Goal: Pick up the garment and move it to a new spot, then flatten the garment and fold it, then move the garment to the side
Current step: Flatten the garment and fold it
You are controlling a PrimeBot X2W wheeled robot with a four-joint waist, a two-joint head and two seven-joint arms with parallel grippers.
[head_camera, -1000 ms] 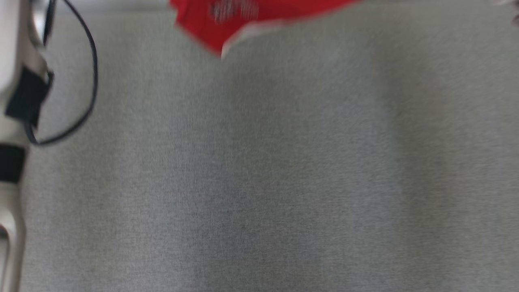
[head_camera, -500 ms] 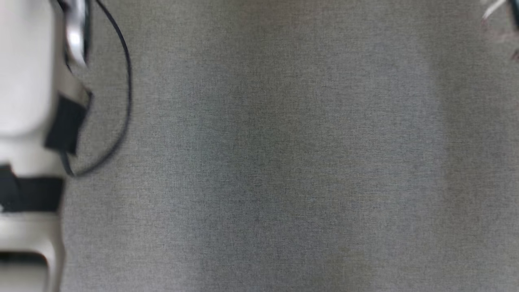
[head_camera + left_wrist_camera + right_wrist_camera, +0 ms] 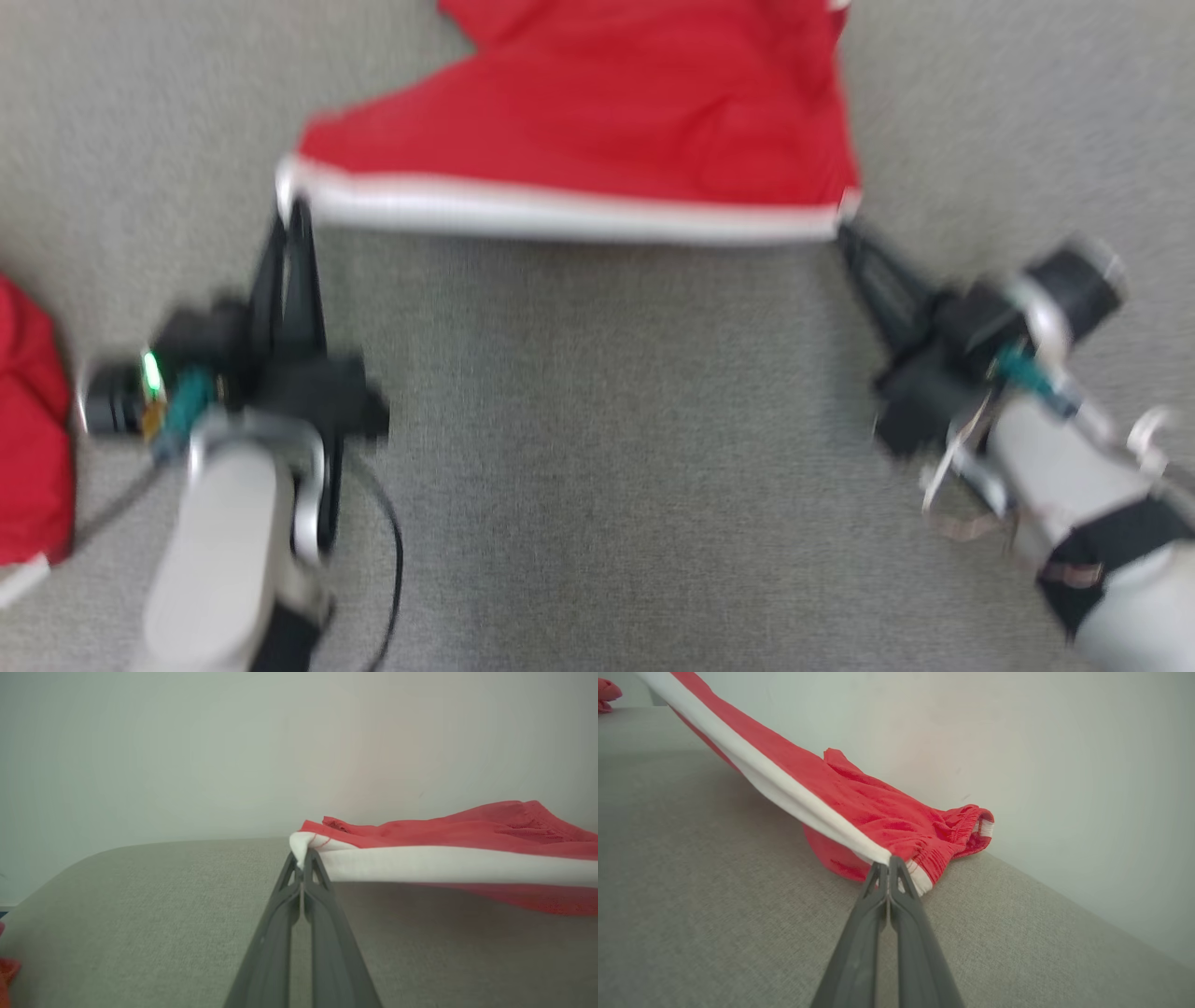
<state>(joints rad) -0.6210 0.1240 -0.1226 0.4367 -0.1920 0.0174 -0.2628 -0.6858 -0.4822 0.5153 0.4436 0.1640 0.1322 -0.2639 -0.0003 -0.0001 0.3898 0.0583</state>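
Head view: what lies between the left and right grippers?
Head view: the white band of the garment, stretched from left gripper to right gripper, over bare grey surface.

a grey fabric surface (image 3: 597,485) meets a pale wall (image 3: 187,742), with seemingly a bunched red cloth (image 3: 33,429) at its left.

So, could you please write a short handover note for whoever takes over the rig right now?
Grippers: the left gripper is shut on one end of the garment's white band; the right gripper is shut on the other end, by the elastic waist.
Things: the garment is stretched between the two grippers, with the band edge lifted off the grey surface and the far part resting on it. A second red cloth lies at the robot's left.
Done: garment gripped at two corners and pulled taut.
Left: lay it flat, fold it, move it aside.
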